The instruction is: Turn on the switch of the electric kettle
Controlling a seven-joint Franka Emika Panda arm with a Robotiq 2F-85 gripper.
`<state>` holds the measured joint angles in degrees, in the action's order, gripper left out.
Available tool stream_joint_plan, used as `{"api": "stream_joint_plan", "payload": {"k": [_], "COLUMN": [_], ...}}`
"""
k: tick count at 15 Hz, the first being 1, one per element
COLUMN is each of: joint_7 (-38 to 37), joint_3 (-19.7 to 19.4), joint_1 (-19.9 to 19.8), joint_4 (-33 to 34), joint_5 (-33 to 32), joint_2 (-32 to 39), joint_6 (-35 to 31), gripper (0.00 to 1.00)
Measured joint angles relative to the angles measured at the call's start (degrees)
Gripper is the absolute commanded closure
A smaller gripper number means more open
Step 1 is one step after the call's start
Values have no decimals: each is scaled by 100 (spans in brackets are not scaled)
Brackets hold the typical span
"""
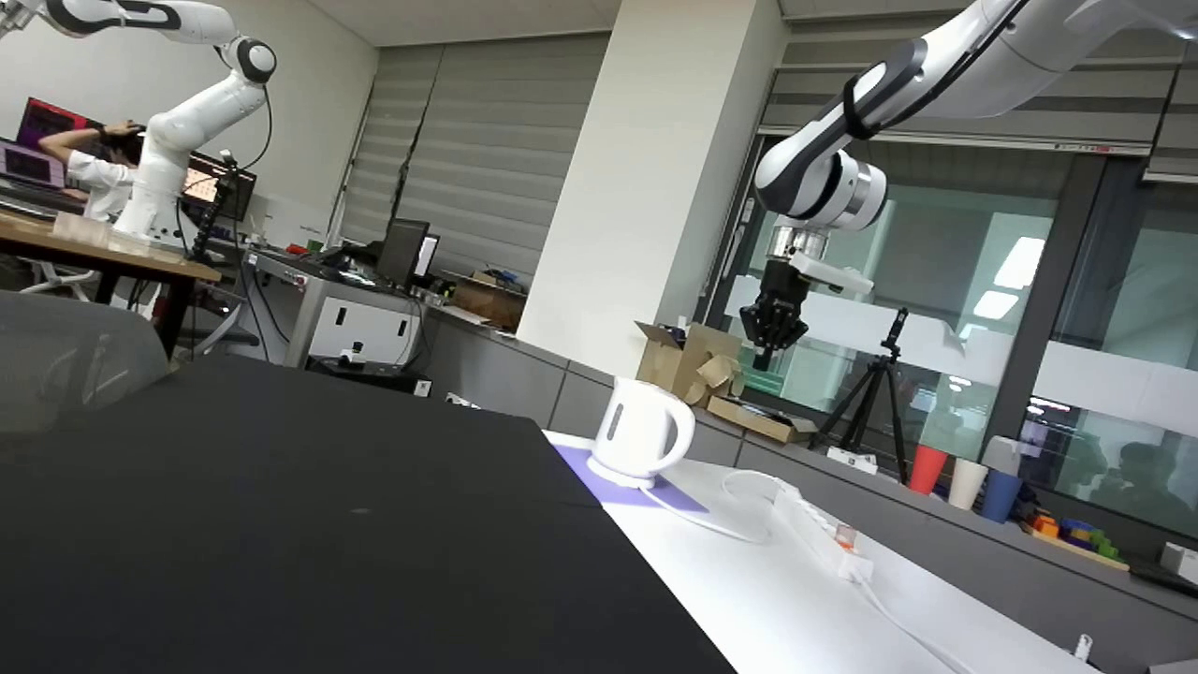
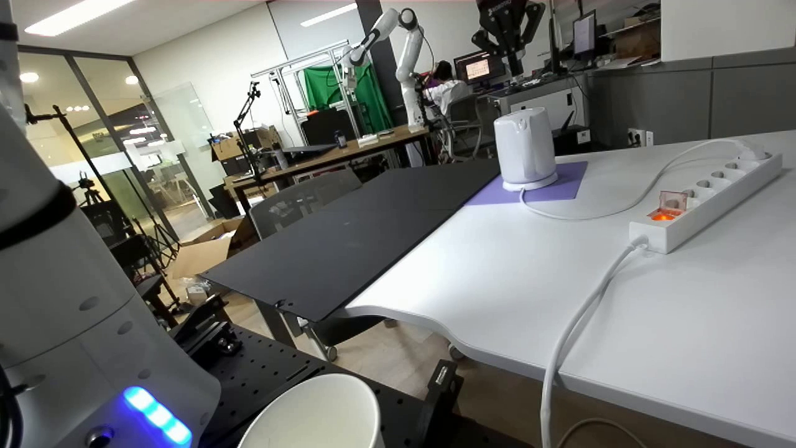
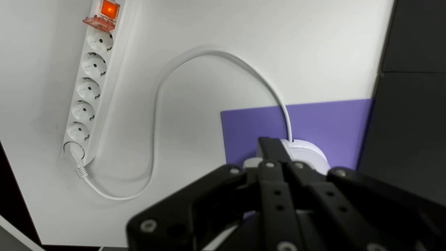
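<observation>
Kettle [image 1: 636,431]: in an exterior view it stands upright on the purple mat [image 1: 672,494], just right of the far end of the black board [image 1: 356,524]. Its switch I cannot pick out, so a press on a wrong spot is possible.
Gripper [image 1: 763,358]: closed, with nothing in it. It hangs higher than the kettle, apart from it; I judge this to be the approach, the press not yet made.
Handle [image 1: 684,431]: it is on the kettle's right side. A descent too far right may catch it and turn the kettle.
Board: in an exterior view its right edge is near the kettle, at the far side of the white table [image 2: 497,280]. A hard push leftward, on the side instead of the switch, could slide or tip the kettle.
Strip [image 2: 721,202]: it lies right of the kettle and nearer. Its orange button [image 2: 664,216] is lit; if the aim confuses it with the kettle's switch, the power may go off.
Fingers [image 3: 273,150]: in the wrist view they are together and hide much of the kettle; only some white parts show. This blocked sight could spoil the aim, and then the push lands too hard on the kettle's top.
Cord [image 3: 154,120]: it makes a wide loop from the kettle to the plug [image 3: 76,153] in the strip. A low sideways move could hook it and drag the kettle.
</observation>
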<state>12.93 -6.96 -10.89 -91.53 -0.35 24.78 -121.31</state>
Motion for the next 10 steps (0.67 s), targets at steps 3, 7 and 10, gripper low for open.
{"api": "stream_joint_plan", "payload": {"k": [3, 7, 10], "joint_7": [-23, -30, -30], "joint_3": [-13, -17, 7], "joint_1": [-1, -15, -14], "joint_4": [5, 79, 163], "joint_5": [-85, -79, -71], "joint_2": [101, 492, 775], "joint_6": [-57, -425, -731], "gripper": [100, 100, 100]}}
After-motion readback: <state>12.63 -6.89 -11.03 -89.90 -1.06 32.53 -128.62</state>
